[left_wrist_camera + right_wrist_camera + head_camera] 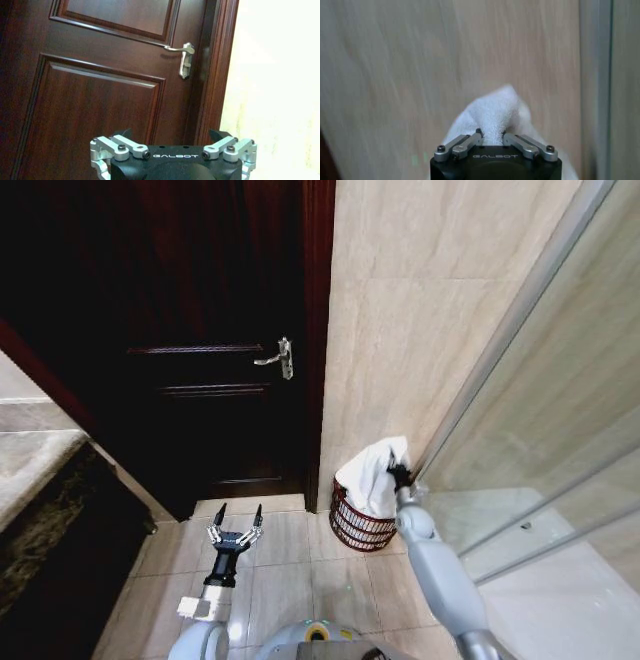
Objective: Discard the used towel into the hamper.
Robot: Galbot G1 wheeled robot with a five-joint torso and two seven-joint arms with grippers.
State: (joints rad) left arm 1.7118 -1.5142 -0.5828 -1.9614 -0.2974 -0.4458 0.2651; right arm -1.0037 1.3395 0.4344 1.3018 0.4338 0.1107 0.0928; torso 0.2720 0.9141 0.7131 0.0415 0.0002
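Above the hamper (pixel 360 525) — white towel (pixel 375 475) pinched by right gripper (pixel 400 476).

The word "GALBOT" stood in pale letters on the black body of the left pincer (pixel 172 140) and of the right pincer (pixel 491 135).

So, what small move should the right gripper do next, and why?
Probably lower a little and then open. The right gripper is shut on the white towel, which hangs over the hamper by the wall, its lower part already at the rim. The left gripper waits open near the door.
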